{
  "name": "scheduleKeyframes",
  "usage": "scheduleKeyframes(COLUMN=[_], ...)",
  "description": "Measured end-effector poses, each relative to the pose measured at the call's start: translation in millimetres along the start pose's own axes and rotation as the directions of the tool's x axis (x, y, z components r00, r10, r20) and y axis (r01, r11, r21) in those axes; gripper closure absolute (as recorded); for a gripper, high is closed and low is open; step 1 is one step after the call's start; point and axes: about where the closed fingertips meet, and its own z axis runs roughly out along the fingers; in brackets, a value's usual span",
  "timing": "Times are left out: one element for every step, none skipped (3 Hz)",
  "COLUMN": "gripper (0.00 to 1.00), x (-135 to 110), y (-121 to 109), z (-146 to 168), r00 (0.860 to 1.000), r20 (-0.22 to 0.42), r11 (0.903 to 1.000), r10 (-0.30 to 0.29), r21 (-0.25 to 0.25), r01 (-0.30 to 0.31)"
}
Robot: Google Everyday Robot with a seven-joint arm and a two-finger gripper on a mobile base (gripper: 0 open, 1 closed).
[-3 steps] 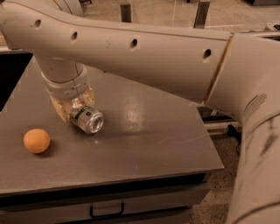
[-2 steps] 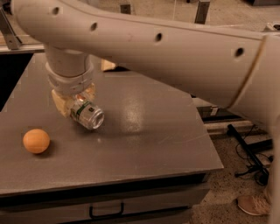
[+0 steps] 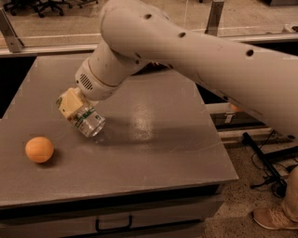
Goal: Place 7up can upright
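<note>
your arm (image 3: 195, 51) comes in from the right side and reaches across the table (image 3: 153, 153) to the left, with the thick white link high over the back edge and the wrist bent down toward the table's left part. the gripper (image 3: 76, 110) is at the end of it, low over the table and pointing down and to the left. its pale fingers (image 3: 69, 103) are closed around the 7up can (image 3: 91, 123), so the can is gripped at its upper end. the can is tilted, not upright: the free end points down to the right, very near the table top, and i cannot tell if it touches the surface or hangs just above it. an orange ball (image 3: 39, 149) lies on the table to the left of the can, apart from it and from the gripper. the table is grey and flat, with a drawer handle (image 3: 114, 226) under the front edge. on the floor at the right you see black cables (image 3: 267, 162) and a shoe (image 3: 272, 218), and office chairs (image 3: 42, 5) stand far behind.
</note>
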Motion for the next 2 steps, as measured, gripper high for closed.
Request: scheduleKeyframes(gripper=[1.0,1.0], x=[-35,-38], y=[18,36], z=[-16,-33], r00=[0.971,0.953], r20=[0.239,0.303], r11=[0.9871,0.9745], r10=[0.015,0.012], r21=[-0.158,-0.217], r01=[0.024,0.056])
